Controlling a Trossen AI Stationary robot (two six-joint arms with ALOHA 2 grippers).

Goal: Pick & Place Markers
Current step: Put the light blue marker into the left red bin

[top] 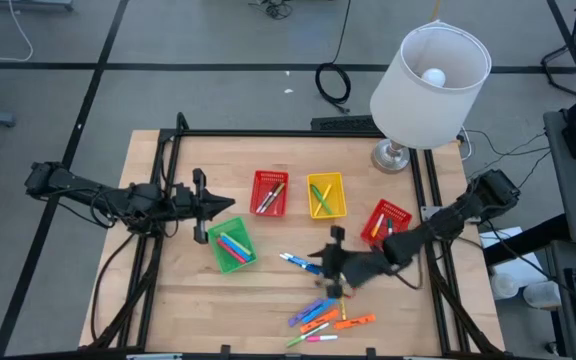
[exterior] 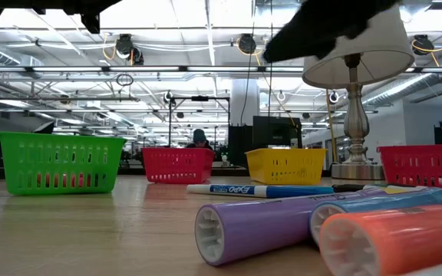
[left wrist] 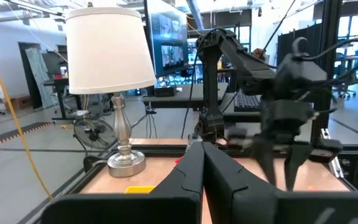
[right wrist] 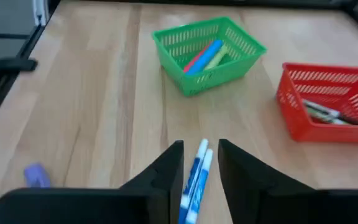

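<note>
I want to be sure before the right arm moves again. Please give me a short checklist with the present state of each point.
1. Right gripper fingers apart: ok.
2. Blue and white markers lie between the fingers: ok.
3. Markers are gripped: not ok, no contact is visible.
4. Green basket ahead, upright, with markers inside: ok.
5. Left gripper clear of the right arm, near the green basket: ok.
6. Left gripper empty: cannot tell.

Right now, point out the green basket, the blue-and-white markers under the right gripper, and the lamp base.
green basket (right wrist: 199,62), right wrist view, near wall of mesh.
blue-and-white markers (right wrist: 194,180), right wrist view, mid barrel, between the fingers.
lamp base (top: 392,156), high view, round metal foot.
</note>
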